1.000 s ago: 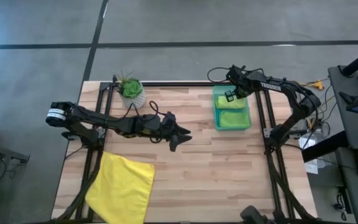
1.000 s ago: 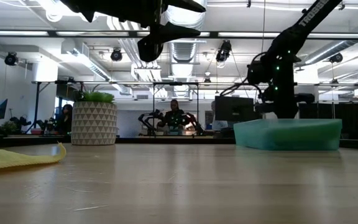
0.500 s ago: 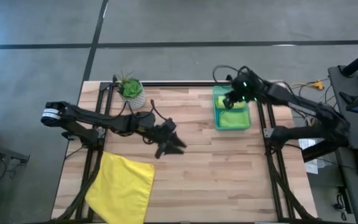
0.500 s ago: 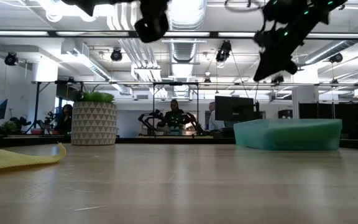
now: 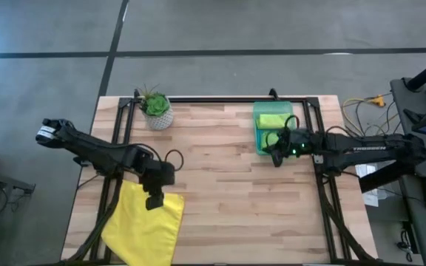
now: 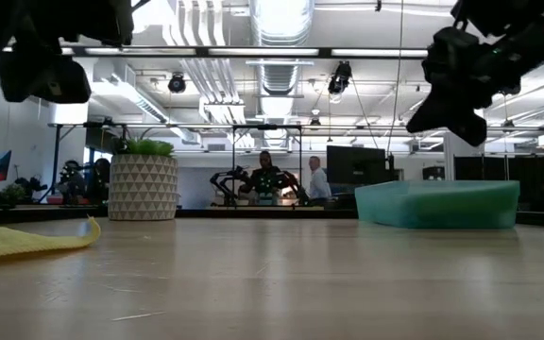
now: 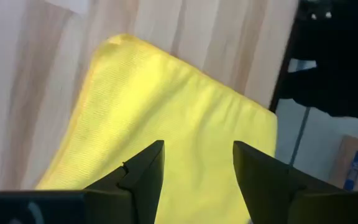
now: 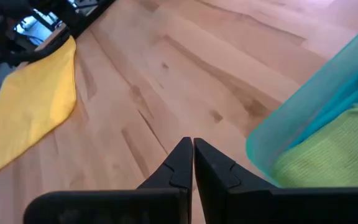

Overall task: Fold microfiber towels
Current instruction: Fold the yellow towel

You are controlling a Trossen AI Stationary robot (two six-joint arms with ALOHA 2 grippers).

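A bright yellow towel [image 5: 146, 225] lies spread flat on the table's near left corner, also showing in the low view [image 6: 26, 241]. My left gripper [image 5: 152, 201] hangs open above its far edge, fingers slanting down over the cloth [image 7: 166, 118], clear of it. A lime green towel [image 5: 275, 140] lies in the translucent green bin [image 5: 257, 127] at the far right. My right gripper [image 5: 274, 157] is shut, in the air by the bin's near left corner, holding nothing [image 8: 189, 155].
A small potted plant [image 5: 156, 108] stands at the far left of the table. Bare wood lies between the yellow towel and the bin. Black frame rails [image 5: 319, 192] run along both table sides. People stand in the room beyond the table [image 6: 314, 179].
My left gripper has swung from the table's middle toward the near left and tipped downward, ending over the yellow towel's far edge. My right gripper, shut throughout, has drawn back from over the bin's far part toward the near edge, to the bin's near left corner.
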